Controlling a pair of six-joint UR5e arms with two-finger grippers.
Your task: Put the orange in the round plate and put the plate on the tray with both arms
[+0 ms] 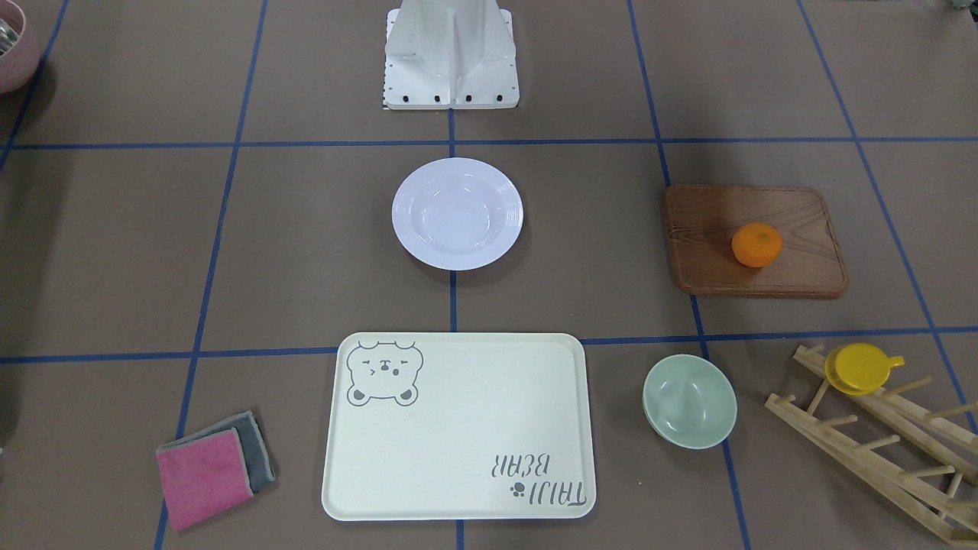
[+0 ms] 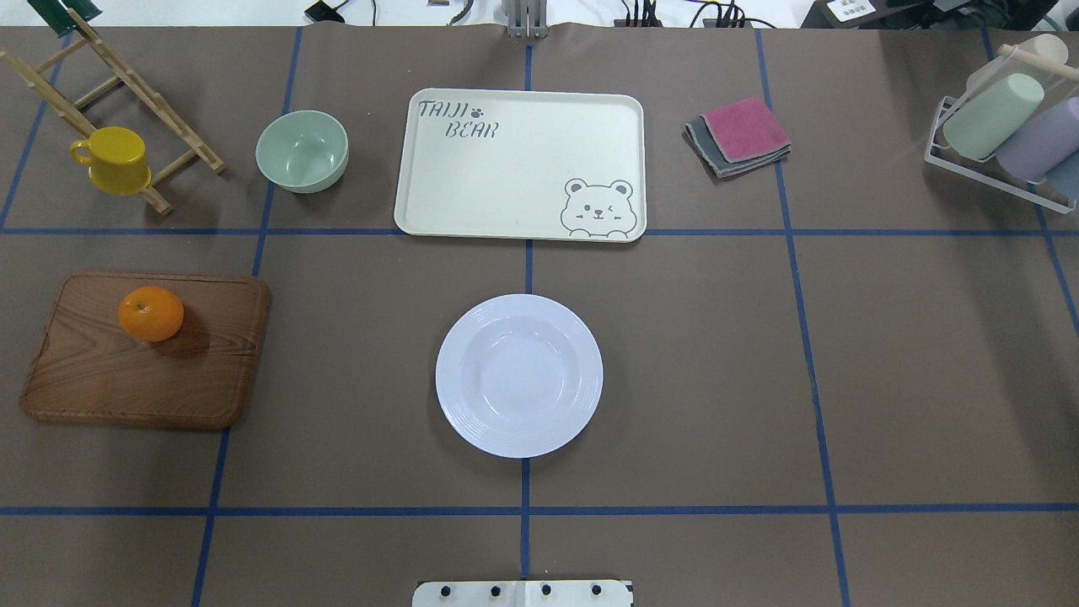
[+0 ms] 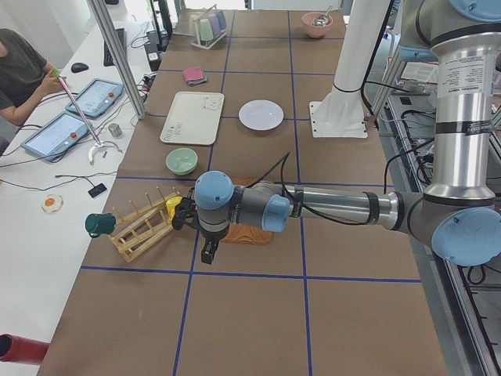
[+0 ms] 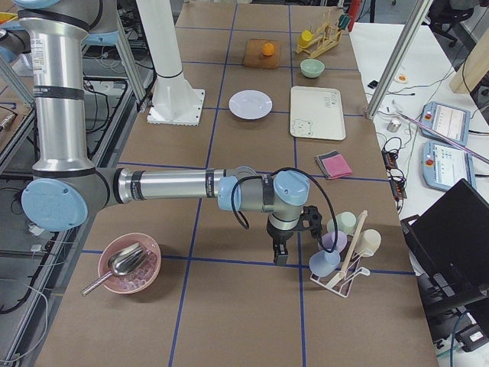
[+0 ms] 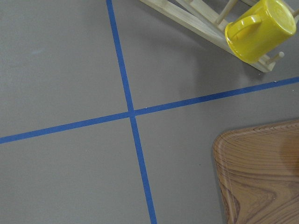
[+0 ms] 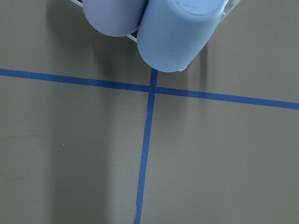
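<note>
Bare brown table surface rings glossy white round plate; pale green bowl stands near cream rectangular tray.

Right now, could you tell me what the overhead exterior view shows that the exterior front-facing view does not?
Only the overhead view shows the rack of pastel cups at its right edge. Only the front-facing view shows a pink bowl at its top-left edge. Both show the round plate, the tray, the orange on the wooden board, the green bowl and the yellow cup.

Bright orange orange; glossy white plate; cream tray, grey bear print; brown woodgrain board
</note>
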